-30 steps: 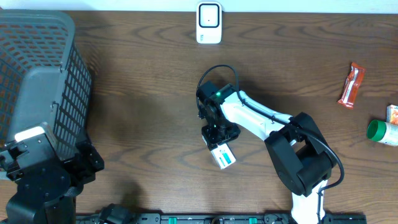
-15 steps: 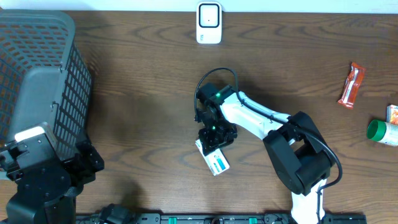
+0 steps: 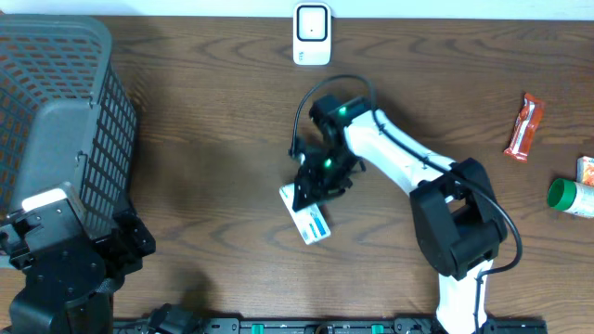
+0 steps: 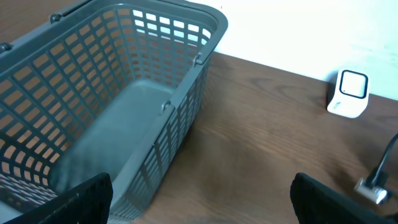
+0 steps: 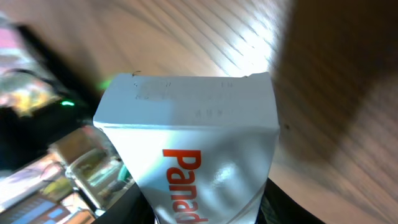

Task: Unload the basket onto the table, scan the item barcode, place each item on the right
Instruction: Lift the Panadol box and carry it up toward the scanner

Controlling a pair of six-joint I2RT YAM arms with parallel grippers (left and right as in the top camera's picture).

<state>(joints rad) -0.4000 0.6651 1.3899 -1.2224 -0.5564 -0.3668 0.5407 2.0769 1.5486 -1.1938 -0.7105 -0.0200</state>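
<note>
White box [image 3: 307, 218], with red lettering on one face, is being held above the middle of the counter [image 3: 204, 176], a little toward 6 o'clock. The right end effector [image 3: 314, 190] is pinching its 12 o'clock end. In the right wrist view the box [image 5: 193, 143] is filling the frame between the dark fingers. Its far end is hanging above the wood. The left end effector [image 4: 199, 202] is waiting at 8 o'clock beside the basket [image 3: 56, 111], fingers spread wide and gripping nothing.

As I am judging it, the step in hand is the carry. The item is being gripped, but showing it to the scanner [image 3: 312, 35] is not yet done. The scanner is standing at 12 o'clock by the counter's far edge, well apart from the box.

The next move is calling for a run toward 12 o'clock. A wrist turn would then bring the barcoded face toward the scanner's window. No barcode is showing in either view, so the face to present is unclear, and more than one turn may be needed. Since the grip is on one end only, the free end could swing, so a steady pace is looking wise. The orange wrapper [image 3: 524, 127] and green-capped bottle [image 3: 566, 197] at 3 o'clock are lying well apart from that path.
</note>
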